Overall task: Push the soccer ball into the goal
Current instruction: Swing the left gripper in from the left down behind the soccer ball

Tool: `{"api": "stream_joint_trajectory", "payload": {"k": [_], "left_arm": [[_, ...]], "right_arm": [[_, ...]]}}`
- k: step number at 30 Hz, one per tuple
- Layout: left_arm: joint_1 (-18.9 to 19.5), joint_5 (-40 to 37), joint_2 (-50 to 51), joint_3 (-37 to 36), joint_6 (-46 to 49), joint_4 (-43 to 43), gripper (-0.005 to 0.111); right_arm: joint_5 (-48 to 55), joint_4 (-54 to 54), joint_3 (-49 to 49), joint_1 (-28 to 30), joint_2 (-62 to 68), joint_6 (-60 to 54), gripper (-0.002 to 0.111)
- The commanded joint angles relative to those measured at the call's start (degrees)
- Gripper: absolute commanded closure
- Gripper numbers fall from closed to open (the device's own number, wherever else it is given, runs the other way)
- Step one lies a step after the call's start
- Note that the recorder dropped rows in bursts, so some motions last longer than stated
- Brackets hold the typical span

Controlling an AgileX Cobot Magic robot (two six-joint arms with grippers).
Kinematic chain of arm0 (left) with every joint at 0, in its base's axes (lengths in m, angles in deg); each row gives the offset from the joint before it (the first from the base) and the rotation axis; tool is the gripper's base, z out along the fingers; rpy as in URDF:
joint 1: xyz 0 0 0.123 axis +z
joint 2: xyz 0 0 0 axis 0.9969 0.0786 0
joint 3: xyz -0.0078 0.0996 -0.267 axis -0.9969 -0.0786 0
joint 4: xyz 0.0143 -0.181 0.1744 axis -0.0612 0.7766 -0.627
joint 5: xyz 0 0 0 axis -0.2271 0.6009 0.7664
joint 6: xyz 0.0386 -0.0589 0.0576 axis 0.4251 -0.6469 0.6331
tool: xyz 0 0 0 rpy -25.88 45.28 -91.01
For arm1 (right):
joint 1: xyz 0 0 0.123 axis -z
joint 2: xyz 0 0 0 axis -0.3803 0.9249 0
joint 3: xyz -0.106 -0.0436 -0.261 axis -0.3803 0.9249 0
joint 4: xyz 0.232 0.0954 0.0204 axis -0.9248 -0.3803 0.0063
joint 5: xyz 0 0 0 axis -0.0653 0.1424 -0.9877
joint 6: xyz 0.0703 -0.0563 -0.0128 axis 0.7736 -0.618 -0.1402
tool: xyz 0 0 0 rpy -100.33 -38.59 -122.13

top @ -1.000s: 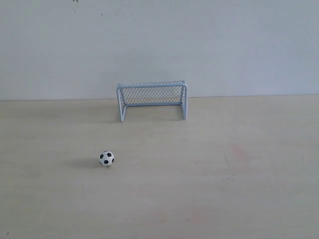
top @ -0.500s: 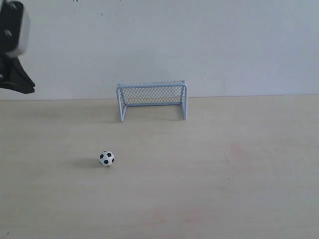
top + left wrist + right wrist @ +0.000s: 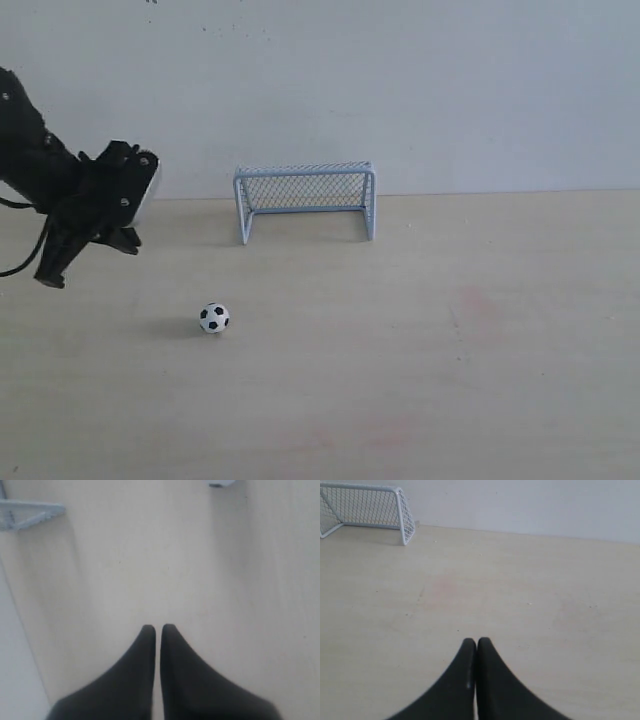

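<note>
The soccer ball (image 3: 213, 318), white with black patches, rests on the pale wooden table, well in front of the goal and a little to its left. The light grey-blue goal (image 3: 305, 200) stands at the back by the wall, with its mouth facing forward. My left gripper (image 3: 52, 277) hangs over the table's left side, left of the ball and apart from it. Its black fingers (image 3: 145, 655) are shut on nothing. A corner of the goal (image 3: 30, 515) shows in the left wrist view. My right gripper (image 3: 476, 642) is shut and empty, with the goal (image 3: 367, 505) far ahead of it.
A white wall (image 3: 400, 90) rises just behind the goal. Bare pale wood (image 3: 470, 330) stretches around the ball and to the right. A small pale thing (image 3: 220, 482) is cut off by the edge of the left wrist view; I cannot tell what it is.
The left arm has come into the exterior view from the upper left, then moved down and to the right towards the ball. The ball and the goal have not moved.
</note>
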Motion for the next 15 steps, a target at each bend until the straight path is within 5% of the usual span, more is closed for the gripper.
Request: {"api": "stream_joint_trajectory", "payload": {"k": [1, 8, 15], "left_arm": [[-4.0, -8.4, 2.6, 5.7, 1.9, 1.2, 0.102], [-4.9, -17.6, 6.6, 9.0, 0.6, 0.2, 0.102], [-4.6, -18.4, 8.6, 9.0, -8.5, -16.3, 0.102]], "right_arm": [[-0.6, 0.0, -0.1, -0.1, -0.3, -0.1, 0.109], [-0.6, 0.0, -0.1, -0.1, -0.3, -0.1, 0.109], [-0.6, 0.0, -0.1, -0.1, -0.3, -0.1, 0.109]]}}
